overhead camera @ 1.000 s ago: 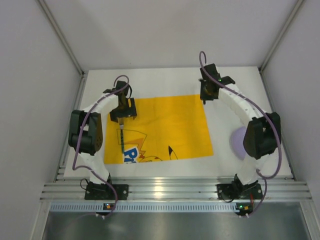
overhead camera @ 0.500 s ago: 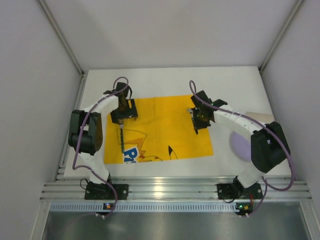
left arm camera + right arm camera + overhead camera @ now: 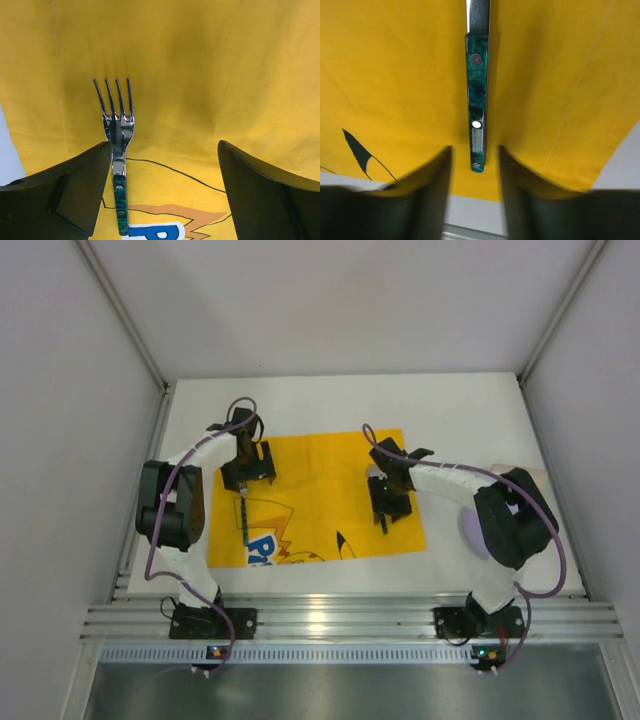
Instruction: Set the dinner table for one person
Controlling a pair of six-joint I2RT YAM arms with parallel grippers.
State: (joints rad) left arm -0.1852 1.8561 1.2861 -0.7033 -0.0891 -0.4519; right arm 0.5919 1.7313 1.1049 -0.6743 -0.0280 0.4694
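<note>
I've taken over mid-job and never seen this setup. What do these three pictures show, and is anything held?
Two robot arms are bolted at the near edge of a white table, each ending in a two-finger gripper. The wide picture looks down from above and behind; the other two come from cameras on the wrists. A yellow printed placemat lies on the table; a lavender plate shows partly under the right arm. The left gripper hangs open over a fork lying on the placemat. The right gripper has its fingers slightly apart either side of a green utensil handle lying on the placemat, not touching it. Nothing is held.
</note>
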